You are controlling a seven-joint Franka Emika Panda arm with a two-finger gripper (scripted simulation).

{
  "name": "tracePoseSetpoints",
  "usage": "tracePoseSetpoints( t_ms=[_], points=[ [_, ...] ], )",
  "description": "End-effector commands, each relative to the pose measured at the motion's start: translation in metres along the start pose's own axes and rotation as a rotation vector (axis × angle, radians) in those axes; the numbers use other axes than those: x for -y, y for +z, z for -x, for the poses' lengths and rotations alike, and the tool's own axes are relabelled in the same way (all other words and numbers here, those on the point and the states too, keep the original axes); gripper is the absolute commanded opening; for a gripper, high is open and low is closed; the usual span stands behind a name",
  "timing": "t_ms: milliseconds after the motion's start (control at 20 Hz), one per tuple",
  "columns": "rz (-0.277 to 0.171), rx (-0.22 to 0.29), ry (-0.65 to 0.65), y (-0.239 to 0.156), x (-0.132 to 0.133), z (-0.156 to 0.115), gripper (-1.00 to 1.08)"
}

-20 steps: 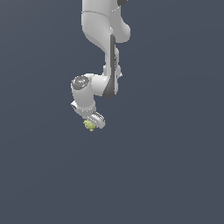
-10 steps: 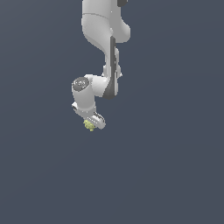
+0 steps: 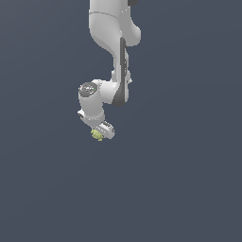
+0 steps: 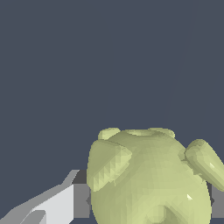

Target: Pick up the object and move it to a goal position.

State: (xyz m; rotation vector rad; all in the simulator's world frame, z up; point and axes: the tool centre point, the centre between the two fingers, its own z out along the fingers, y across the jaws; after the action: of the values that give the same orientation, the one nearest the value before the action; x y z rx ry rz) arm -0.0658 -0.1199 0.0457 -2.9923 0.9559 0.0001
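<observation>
Still clamped in the gripper (image 3: 99, 133), the object (image 3: 97, 135) hasn't visibly moved.

You have almost nothing new to note over the last second. In the exterior view the arm (image 3: 113, 28) shows the same bend and its wrist sits at the same spot against the dark background. The gripper (image 3: 100, 132) has not visibly risen, dropped or turned. The yellow-green knobbly object (image 3: 97, 135) sits just as before, between the fingers (image 4: 57, 205). If anything has crept, the shift is too slight for you to tell at this size. The wrist view has no earlier picture to compare.
</observation>
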Motion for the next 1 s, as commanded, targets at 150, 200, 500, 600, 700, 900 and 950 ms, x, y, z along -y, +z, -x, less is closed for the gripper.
tracePoseSetpoints(
  t_ms=[150, 200, 500, 600, 700, 900, 950],
  points=[
    [-0.001, -0.001, -0.001, -0.020, 0.016, 0.008, -1.00],
    [-0.001, -0.001, -0.001, -0.026, 0.021, 0.011, -1.00],
    [0.000, -0.001, 0.000, -0.071, 0.055, 0.029, -1.00],
    [0.001, -0.001, 0.000, -0.089, 0.069, 0.037, -1.00],
    [0.001, -0.002, 0.000, -0.108, 0.084, 0.045, -1.00],
    [0.002, -0.003, 0.001, -0.148, 0.115, 0.061, -1.00],
    [0.002, -0.003, 0.001, -0.158, 0.122, 0.065, -1.00]
  ],
)
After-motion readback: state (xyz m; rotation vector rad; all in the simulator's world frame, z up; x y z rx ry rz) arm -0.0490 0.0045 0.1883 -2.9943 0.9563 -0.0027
